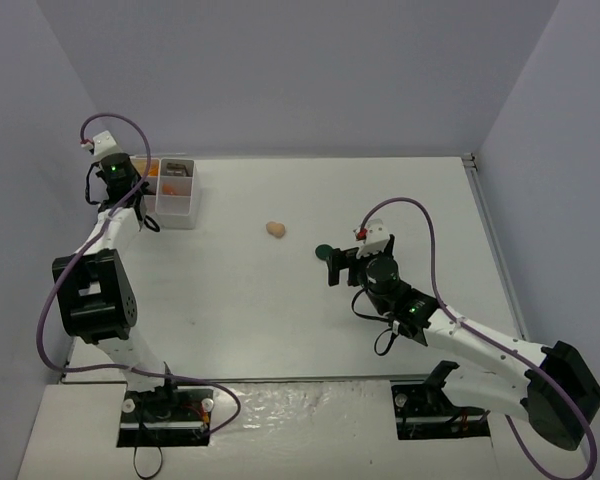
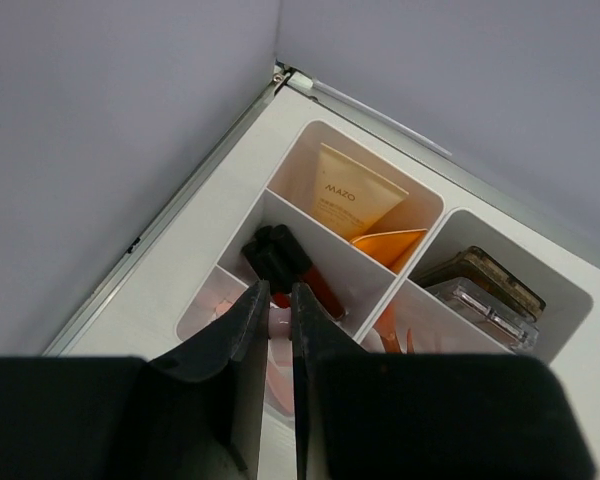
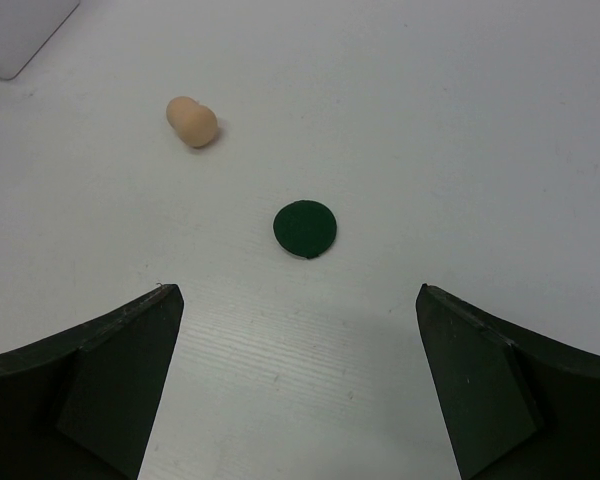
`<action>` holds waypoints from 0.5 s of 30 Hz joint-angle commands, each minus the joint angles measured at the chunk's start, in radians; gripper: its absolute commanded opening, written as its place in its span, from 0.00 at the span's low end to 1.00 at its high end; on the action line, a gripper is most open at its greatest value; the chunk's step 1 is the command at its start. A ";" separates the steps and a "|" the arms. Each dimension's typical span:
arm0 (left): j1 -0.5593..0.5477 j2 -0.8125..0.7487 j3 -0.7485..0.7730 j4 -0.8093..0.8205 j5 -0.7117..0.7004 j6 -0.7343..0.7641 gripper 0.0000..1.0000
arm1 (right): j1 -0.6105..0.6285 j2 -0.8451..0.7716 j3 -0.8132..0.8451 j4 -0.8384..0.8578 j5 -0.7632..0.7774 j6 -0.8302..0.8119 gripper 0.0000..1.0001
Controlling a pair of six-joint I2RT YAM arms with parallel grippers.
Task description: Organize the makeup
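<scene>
Top view: white box [image 1: 176,196] is seen at the far-left corner, left gripper [image 1: 128,185] over it. Beige sponge [image 1: 275,229] and dark-green compact [image 1: 323,251] are left mid-table.

Left wrist: fingers [image 2: 242,330] are closed to a slit; a grip cannot be told. Tubes [image 2: 355,197] and palettes [image 2: 480,283] are boxed.

Right wrist: right gripper [image 3: 295,295] is spread wide, empty, short of the compact.

Soft, even light is falling from overhead — the sponge [image 3: 192,122] is casting only a faint shadow. Glare is streaking the table's [image 1: 310,400] near edge; the fingers [image 2: 242,330] of the left gripper [image 2: 279,292] are blurring near the lens.
</scene>
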 commanded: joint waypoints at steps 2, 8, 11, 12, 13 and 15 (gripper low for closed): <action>0.013 0.011 0.063 0.104 -0.032 0.028 0.00 | -0.019 0.004 0.012 0.070 -0.007 0.012 1.00; 0.031 0.045 0.024 0.137 -0.019 0.022 0.01 | -0.031 0.007 0.007 0.078 -0.022 0.014 1.00; 0.041 0.063 0.016 0.164 -0.005 0.023 0.08 | -0.032 0.009 0.003 0.081 -0.025 0.015 1.00; 0.041 0.067 0.013 0.170 -0.003 0.023 0.09 | -0.032 0.009 0.002 0.081 -0.025 0.015 1.00; 0.041 0.071 0.014 0.171 0.002 0.023 0.13 | -0.034 0.009 0.000 0.081 -0.026 0.016 1.00; 0.041 0.077 0.014 0.168 0.003 0.024 0.22 | -0.036 0.009 -0.001 0.083 -0.024 0.016 1.00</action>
